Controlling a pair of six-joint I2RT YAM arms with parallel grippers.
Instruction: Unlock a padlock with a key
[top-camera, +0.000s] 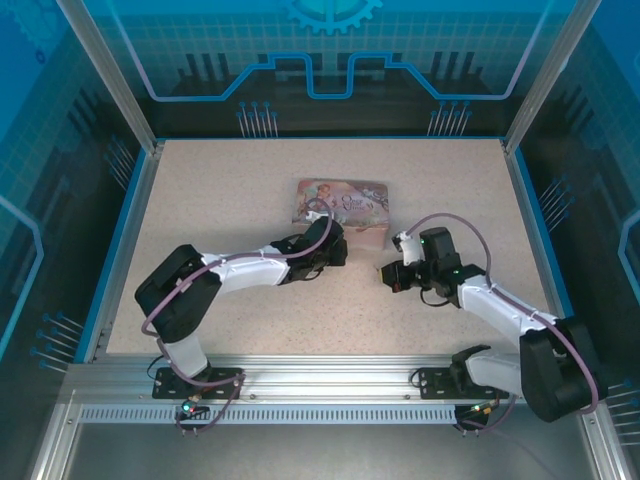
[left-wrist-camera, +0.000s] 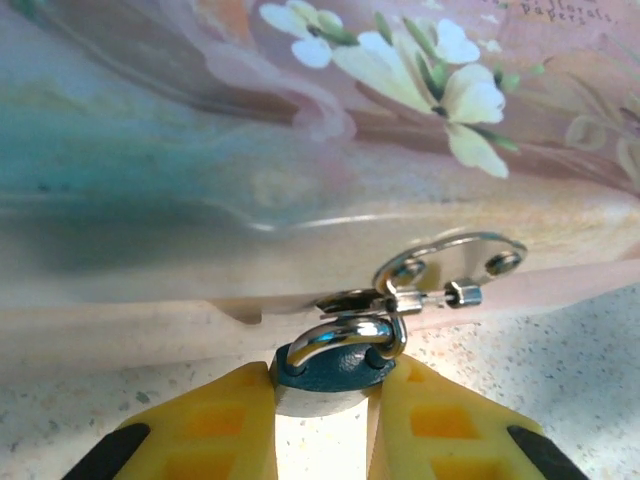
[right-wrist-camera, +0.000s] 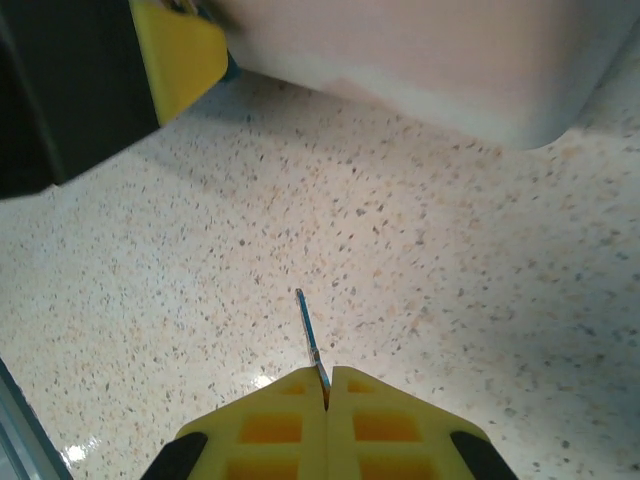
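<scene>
The padlock (left-wrist-camera: 335, 370), small with a dark bluish body, hangs by its metal shackle (left-wrist-camera: 345, 333) from the clasp on the front of the pink tin (left-wrist-camera: 300, 150). My left gripper (left-wrist-camera: 322, 388) is shut on the padlock's body, a yellow finger against each side. In the top view that gripper (top-camera: 338, 252) sits at the tin's front edge. My right gripper (right-wrist-camera: 327, 378) is shut on the key (right-wrist-camera: 308, 330), whose thin silvery blade sticks out ahead of the fingertips, above the bare tabletop. In the top view the right gripper (top-camera: 388, 276) is just right of the left one.
The pink illustrated tin (top-camera: 344, 206) lies mid-table, its lower corner (right-wrist-camera: 500, 90) close ahead of the key. The left gripper's yellow finger (right-wrist-camera: 175, 50) shows at the upper left of the right wrist view. Blue walls (top-camera: 118, 240) ring the speckled table.
</scene>
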